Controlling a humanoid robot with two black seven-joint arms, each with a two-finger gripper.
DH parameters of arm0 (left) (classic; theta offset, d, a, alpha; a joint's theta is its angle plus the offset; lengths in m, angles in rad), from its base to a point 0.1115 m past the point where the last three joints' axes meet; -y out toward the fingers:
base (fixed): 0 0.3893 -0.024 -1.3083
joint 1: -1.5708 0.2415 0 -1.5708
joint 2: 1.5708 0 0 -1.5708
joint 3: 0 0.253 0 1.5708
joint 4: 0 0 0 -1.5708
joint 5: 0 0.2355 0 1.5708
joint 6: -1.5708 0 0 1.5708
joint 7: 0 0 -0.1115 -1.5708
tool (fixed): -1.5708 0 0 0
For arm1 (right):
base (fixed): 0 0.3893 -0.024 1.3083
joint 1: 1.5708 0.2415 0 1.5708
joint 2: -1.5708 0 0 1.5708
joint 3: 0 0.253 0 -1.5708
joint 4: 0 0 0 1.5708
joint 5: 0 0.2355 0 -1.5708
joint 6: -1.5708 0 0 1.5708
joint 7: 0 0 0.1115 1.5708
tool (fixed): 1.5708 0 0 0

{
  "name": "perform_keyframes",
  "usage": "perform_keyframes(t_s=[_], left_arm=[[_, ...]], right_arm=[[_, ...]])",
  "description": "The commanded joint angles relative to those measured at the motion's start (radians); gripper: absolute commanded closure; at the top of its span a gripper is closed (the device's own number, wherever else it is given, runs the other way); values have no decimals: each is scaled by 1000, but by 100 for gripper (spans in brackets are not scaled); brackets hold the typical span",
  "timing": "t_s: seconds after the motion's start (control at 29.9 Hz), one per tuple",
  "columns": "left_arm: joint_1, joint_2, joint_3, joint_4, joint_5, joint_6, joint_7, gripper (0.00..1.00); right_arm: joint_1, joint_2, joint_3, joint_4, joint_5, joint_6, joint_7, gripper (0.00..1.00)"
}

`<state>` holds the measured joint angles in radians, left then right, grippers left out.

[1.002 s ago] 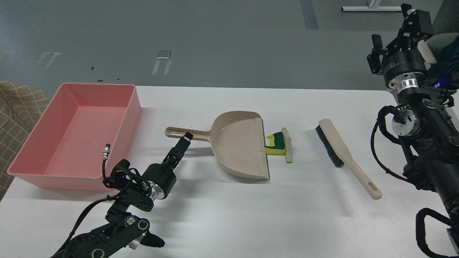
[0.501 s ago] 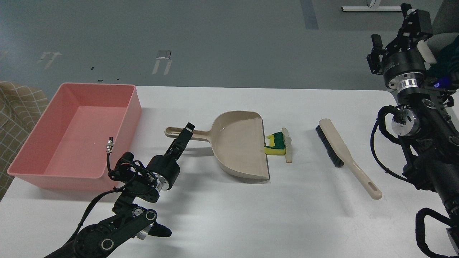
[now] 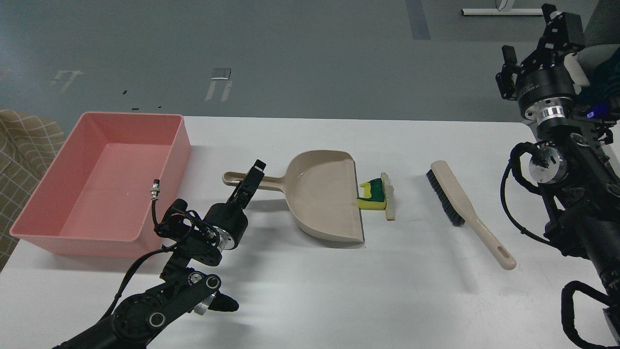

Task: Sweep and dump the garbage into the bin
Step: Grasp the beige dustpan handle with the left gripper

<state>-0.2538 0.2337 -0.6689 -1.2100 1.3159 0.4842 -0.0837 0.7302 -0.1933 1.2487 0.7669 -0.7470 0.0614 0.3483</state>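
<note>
Reaching over the dustpan point(image 3: 324, 196) handle, our left gripper point(image 3: 253, 175) looks narrow; we cannot tell its state, nor our raised right gripper's point(image 3: 557, 29). Garbage point(image 3: 375, 195) touches the dustpan's lip; bin point(image 3: 29, 220) lies beyond the handle.

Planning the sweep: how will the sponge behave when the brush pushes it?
The sponge looks light and soft, so it would probably slide easily on the smooth white table. It may compress or tumble rather than roll. It already lies at the dustpan lip, so a short push by the brush may do.
</note>
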Motion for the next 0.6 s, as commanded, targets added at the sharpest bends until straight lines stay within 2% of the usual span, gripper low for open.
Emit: perform_keyframes(t_s=[0.0,0.07,0.27,0.3,0.33,0.37,0.4,0.57], left_arm=[[-2,-2,2,13,-1,-1,4,37],[-4,-1,2,17,-1,-1,5,38],[-15,-2,2,29,-1,-1,27,62],[-19,-5,3,36,-1,-1,36,77],[-22,-11,3,40,-1,-1,41,84],[-25,-16,3,44,0,-1,48,96],[-25,-16,3,44,0,-2,53,100],[-25,-17,5,44,0,-4,56,100]], right_arm=[[0,0,0,0,0,0,0,0],[0,0,0,0,0,0,0,0],[0,0,0,0,0,0,0,0],[0,0,0,0,0,0,0,0],[0,0,0,0,0,-2,0,0],[0,0,0,0,0,0,0,0],[0,0,0,0,0,0,0,0],[2,-8,0,2,0,3,0,0]])
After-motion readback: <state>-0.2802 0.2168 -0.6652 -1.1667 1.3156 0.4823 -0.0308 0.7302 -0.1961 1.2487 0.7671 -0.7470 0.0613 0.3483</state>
